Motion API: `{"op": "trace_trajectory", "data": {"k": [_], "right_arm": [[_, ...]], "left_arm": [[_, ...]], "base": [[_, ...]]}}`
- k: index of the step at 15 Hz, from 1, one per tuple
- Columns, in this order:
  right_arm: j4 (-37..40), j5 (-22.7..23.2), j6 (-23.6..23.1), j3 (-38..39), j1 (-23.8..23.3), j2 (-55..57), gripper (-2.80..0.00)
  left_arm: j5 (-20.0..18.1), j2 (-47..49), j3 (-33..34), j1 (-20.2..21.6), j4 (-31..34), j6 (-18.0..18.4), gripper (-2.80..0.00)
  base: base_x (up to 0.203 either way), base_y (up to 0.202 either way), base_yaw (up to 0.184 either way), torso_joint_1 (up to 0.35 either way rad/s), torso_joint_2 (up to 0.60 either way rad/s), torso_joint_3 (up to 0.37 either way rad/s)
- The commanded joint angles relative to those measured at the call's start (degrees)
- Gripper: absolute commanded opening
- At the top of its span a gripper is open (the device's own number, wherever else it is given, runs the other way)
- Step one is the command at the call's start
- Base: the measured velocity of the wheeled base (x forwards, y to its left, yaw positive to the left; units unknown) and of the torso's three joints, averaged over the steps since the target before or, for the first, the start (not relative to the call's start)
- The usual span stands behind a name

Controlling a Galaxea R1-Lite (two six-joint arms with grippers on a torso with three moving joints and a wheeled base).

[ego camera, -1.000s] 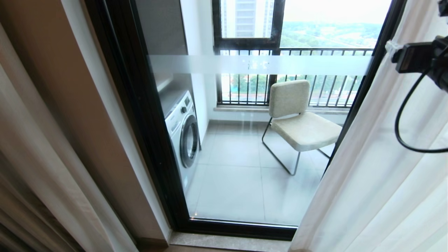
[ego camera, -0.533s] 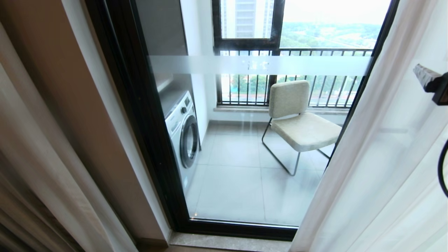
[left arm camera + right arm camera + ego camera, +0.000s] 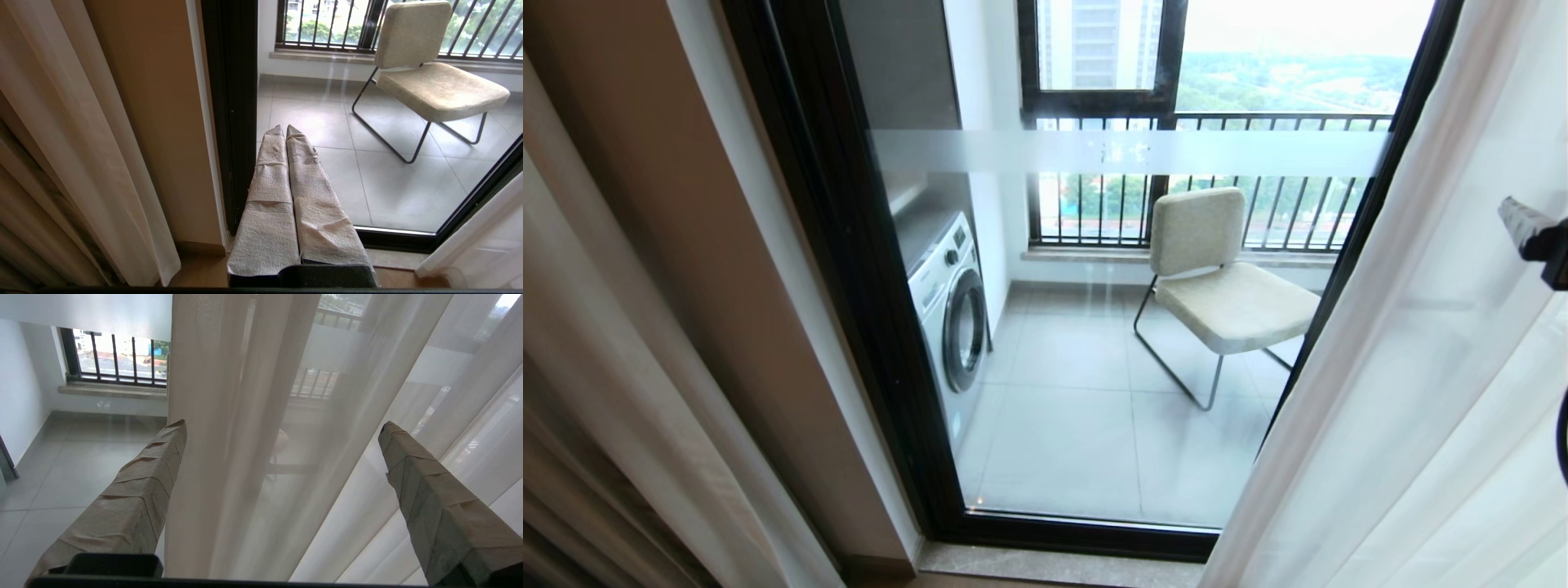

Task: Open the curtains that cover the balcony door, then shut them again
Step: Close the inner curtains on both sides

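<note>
Hanging in loose vertical folds to the right of the exposed glass, the thin translucent white sheer curtain (image 3: 1405, 392) looks light, limp and slippery, likely to slide out of a shallow pinch, so I judge the best hold to be a bunched fold near its leading edge, clamped deep between the pads. The thick opaque beige-grey drape (image 3: 596, 392) is gathered far left, leaving the tall black-framed glass balcony door (image 3: 1094, 327) uncovered. The right gripper (image 3: 282, 428) stands with its paper-wrapped fingers (image 3: 147, 486) spread wide, straddling the sheer's edge fold without pinching it; the head view shows only a dark sliver of that arm. The left gripper (image 3: 284, 130), seen only by its own wrist camera, is closed on nothing, parked low before the door frame.
</note>
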Motion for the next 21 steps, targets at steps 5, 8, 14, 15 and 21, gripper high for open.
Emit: {"op": "trace_trajectory", "data": {"k": [5,8,14,15,21], "right_arm": [[-0.4,-0.2,-0.1,1.4,-0.7,0.1,-0.48],[-0.8,-0.3,1.7,1.2,-0.8,-0.1,-2.8],[8.6,-0.3,5.9,0.8,-2.5,-2.2,-2.8],[11.4,-0.3,7.0,0.7,-3.5,-2.9,-2.8],[15.4,-0.3,8.6,6.5,-4.6,-10.7,-2.8]], "left_arm": [[0.1,0.0,0.0,0.0,0.0,0.0,-2.8],[0.1,0.0,0.0,0.0,0.0,0.0,-2.8],[0.1,0.0,0.0,0.0,0.0,0.0,-2.8],[0.1,0.0,0.0,0.0,0.0,0.0,-2.8],[0.1,0.0,0.0,0.0,0.0,0.0,-2.8]], "base": [[0.0,0.0,0.0,0.0,0.0,0.0],[0.0,0.0,0.0,0.0,0.0,0.0],[0.0,0.0,0.0,0.0,0.0,0.0],[0.0,0.0,0.0,0.0,0.0,0.0],[0.0,0.0,0.0,0.0,0.0,0.0]]}}
